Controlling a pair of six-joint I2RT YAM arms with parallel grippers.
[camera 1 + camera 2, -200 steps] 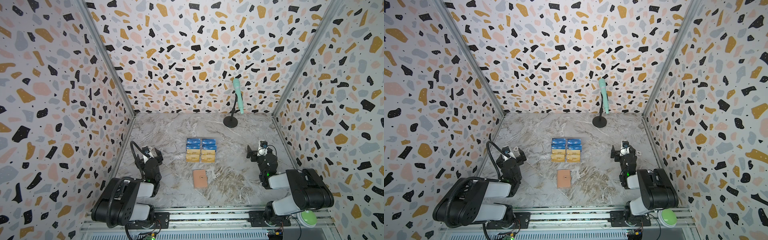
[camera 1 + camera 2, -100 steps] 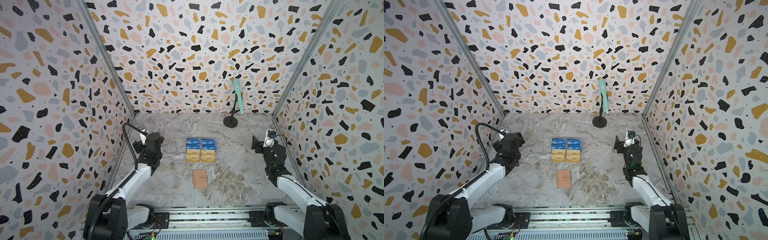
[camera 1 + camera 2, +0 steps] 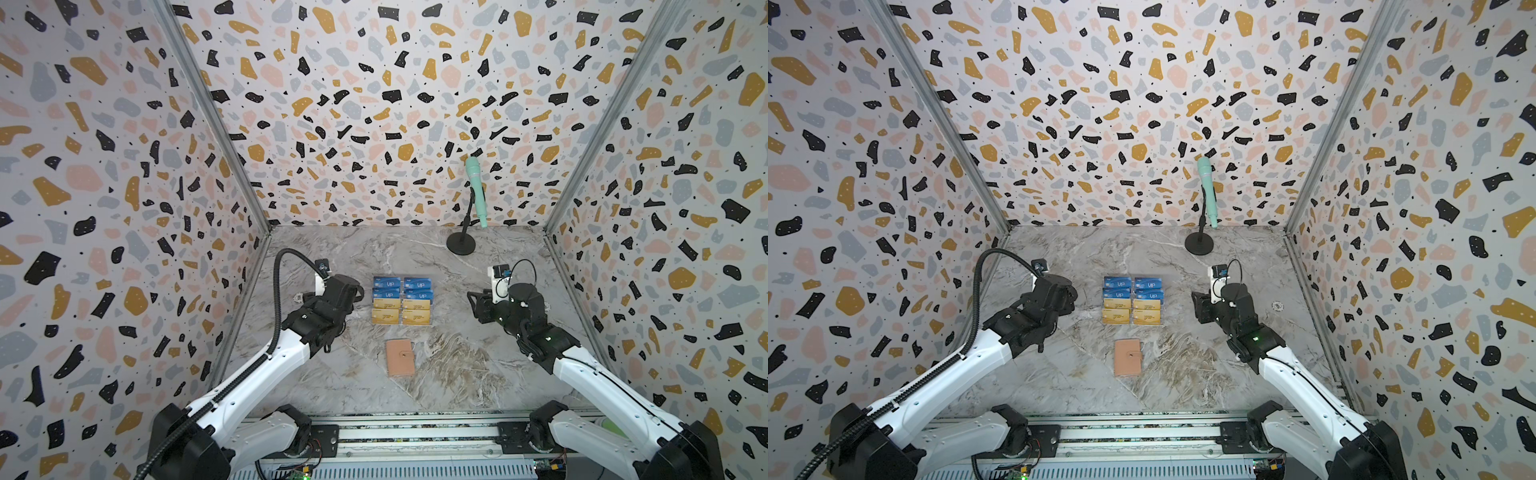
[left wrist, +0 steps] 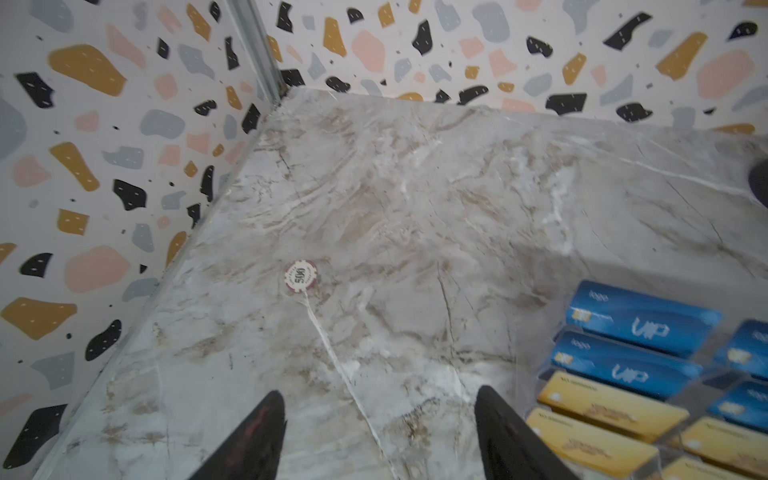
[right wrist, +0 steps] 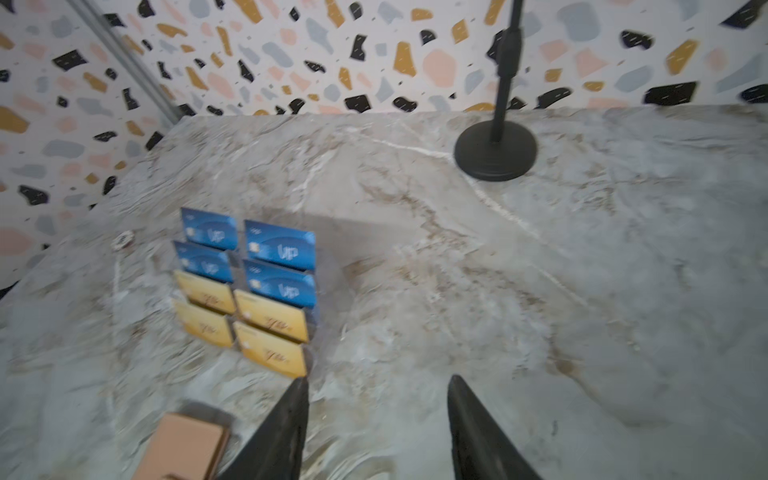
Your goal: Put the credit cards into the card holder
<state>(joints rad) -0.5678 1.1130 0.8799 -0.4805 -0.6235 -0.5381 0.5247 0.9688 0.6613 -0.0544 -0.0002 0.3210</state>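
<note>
Both arms have unfolded from their tucked pose at the lower edge of the top views and now reach up to mid-frame, flanking the credit cards (image 3: 401, 300). These stand in two columns at the centre of both top views, blue rows above gold, leaning in a clear tiered stand (image 5: 326, 286). Just below them, apart from the stand, the card holder (image 3: 1127, 356) lies flat and shut on the bench (image 3: 457, 374), its snap tab fastened.

The left pincer (image 4: 379, 392) is spread and empty over bare bench left of the cards. The right pincer (image 5: 378, 379) is also spread, less widely, and grips nothing.

The cards look thin, stiff, light and slick, so each is best pinched across its faces at the upper edge that rises clear of its tier. The holder seems soft and light and would likely slide; one pincer should pin it while the tab is undone
</note>
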